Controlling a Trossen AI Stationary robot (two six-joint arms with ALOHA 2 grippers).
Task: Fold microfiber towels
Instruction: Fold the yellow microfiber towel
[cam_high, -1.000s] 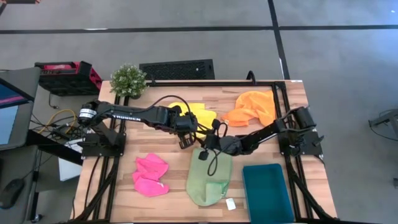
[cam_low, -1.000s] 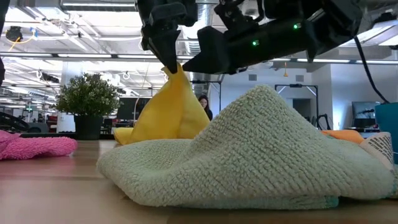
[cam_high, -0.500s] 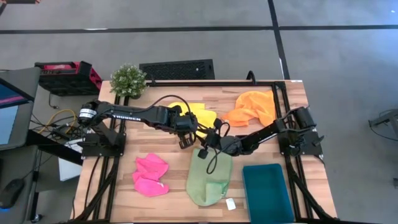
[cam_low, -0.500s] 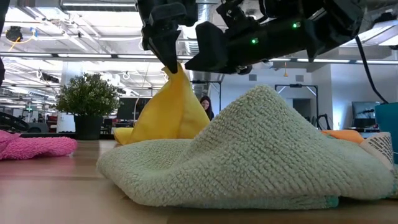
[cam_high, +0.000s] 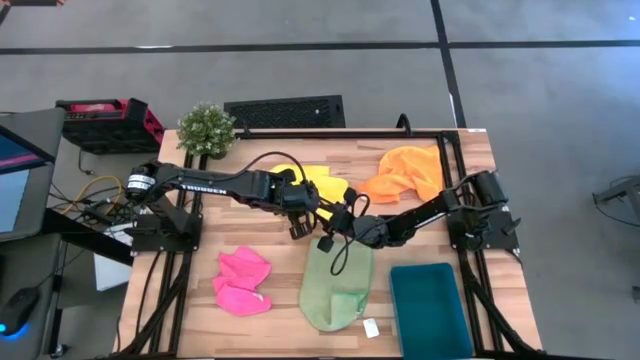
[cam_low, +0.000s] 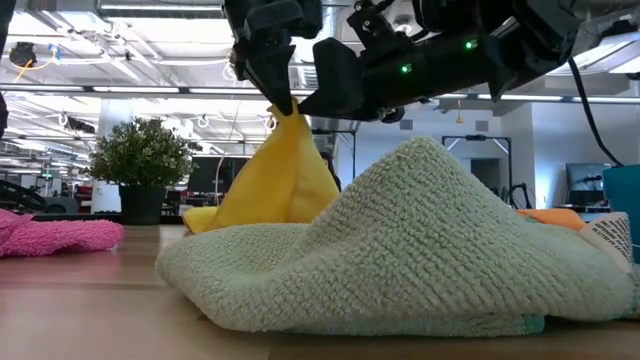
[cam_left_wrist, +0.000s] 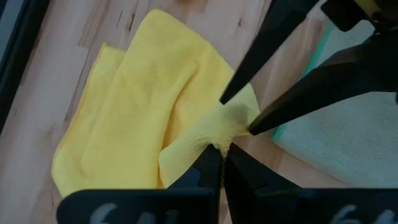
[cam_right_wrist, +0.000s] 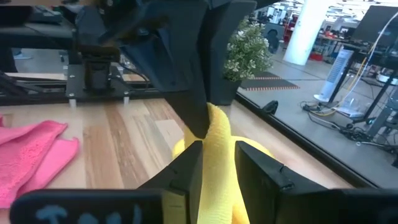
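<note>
Fingertips of the left gripper pinch a peak of the soft yellow microfiber towel, held at the same height as before at frame centre. Beside it the right gripper, fingers spread, straddles the fold above the nubbly green towel.

High view: overhead, straight down, takes in whole worktop and both arms; low view: worktop height, level, very near the light green towel, room behind; wrist views: close, each looking past its own fingers; all four share the lifted yellow towel at mid-worktop.
</note>
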